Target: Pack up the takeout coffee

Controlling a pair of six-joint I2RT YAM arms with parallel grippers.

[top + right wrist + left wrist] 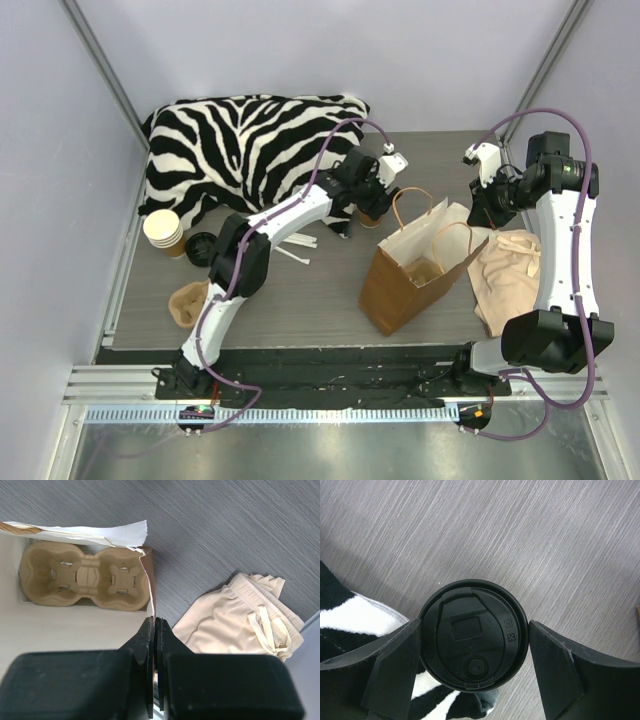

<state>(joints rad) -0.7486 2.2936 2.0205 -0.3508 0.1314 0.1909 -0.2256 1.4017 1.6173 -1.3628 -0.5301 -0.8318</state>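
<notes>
The takeout coffee (472, 635), a brown cup with a black lid, stands on the table beside the zebra cushion; in the top view it is (368, 216). My left gripper (475, 630) has closed on it from above, one finger (400, 665) at the lid's left rim and the other right next to the right rim. In the top view this gripper (372, 203) is just behind the brown paper bag (405, 285). My right gripper (155, 623) is shut on the bag's white upper edge (150, 587), holding the mouth open. A pulp cup carrier (85, 577) lies on the bag's bottom.
A zebra cushion (250, 150) fills the back left. A stack of lidless cups (163, 232) and a loose black lid (201, 245) sit at the left edge, a crumpled brown piece (187, 303) nearer. A beige cloth (505, 275) lies right of the bag.
</notes>
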